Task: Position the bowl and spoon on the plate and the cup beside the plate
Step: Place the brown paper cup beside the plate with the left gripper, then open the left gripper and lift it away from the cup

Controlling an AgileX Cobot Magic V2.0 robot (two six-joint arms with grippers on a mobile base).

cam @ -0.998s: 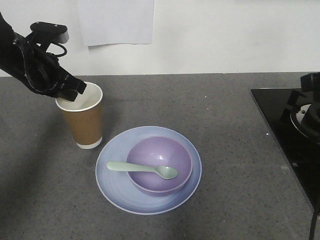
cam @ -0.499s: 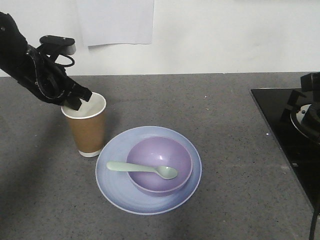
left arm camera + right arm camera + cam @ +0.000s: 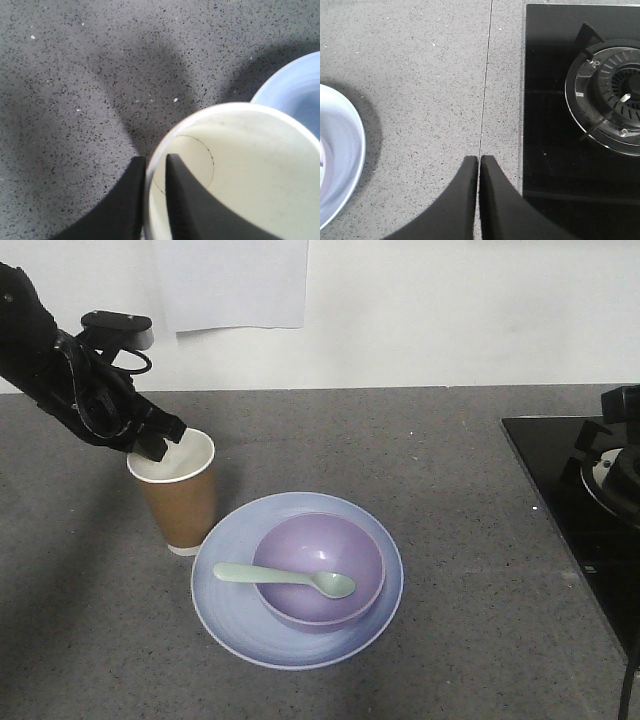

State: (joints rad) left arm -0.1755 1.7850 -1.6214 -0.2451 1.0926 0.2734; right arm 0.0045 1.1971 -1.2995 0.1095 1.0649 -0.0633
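Observation:
The brown paper cup (image 3: 179,500) stands upright on the counter, just left of the pale blue plate (image 3: 225,612). My left gripper (image 3: 152,446) is opening on the cup's rim at its far left side, one finger inside and one outside; the wrist view shows the rim between that gripper's fingers. The purple bowl (image 3: 318,570) sits on the plate with the mint spoon (image 3: 285,578) lying across its rim, handle pointing left. My right gripper (image 3: 479,162) is shut on nothing above the counter, near the hob's edge.
A black glass hob (image 3: 575,510) with a gas burner (image 3: 610,95) fills the right side of the counter. A white sheet of paper (image 3: 232,282) hangs on the wall behind. Grey speckled counter (image 3: 450,460) surrounds the plate.
My left gripper has lowered the cup slightly beside the plate. Bowl, spoon, plate and right arm have stayed put.

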